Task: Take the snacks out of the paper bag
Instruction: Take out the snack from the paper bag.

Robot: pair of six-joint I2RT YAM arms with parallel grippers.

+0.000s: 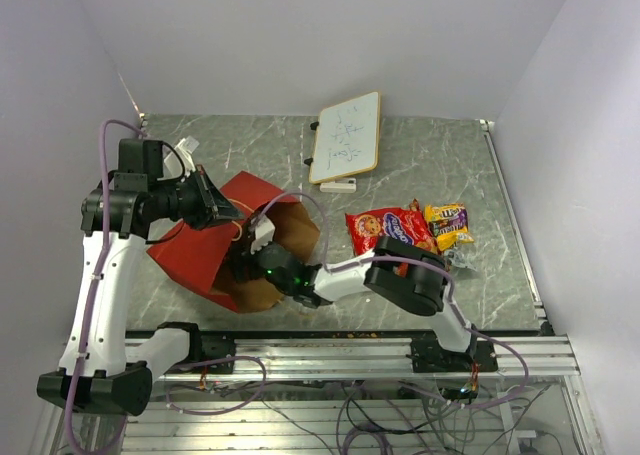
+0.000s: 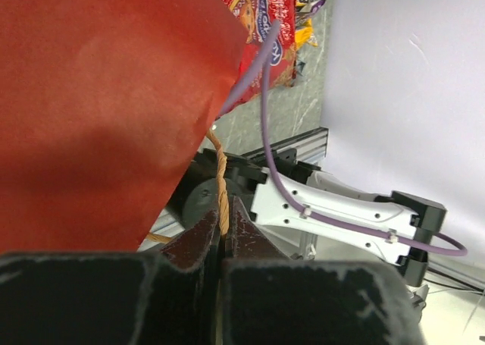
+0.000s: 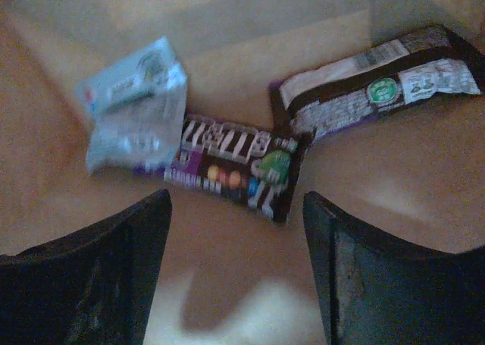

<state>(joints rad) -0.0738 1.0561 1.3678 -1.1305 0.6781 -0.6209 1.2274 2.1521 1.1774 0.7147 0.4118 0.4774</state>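
The paper bag lies on its side, red outside, with its brown mouth facing right. My left gripper is shut on the bag's twisted handle and holds it up, next to the red bag wall. My right gripper is open and empty inside the bag, just short of a brown candy packet. A silver-blue wrapper and a dark bar lie beyond it. The red cookie packet and yellow and purple bars lie on the table to the right.
A small whiteboard and a white eraser lie at the back of the grey table. My right arm's white link stretches from its base into the bag mouth. The metal rail runs along the near edge.
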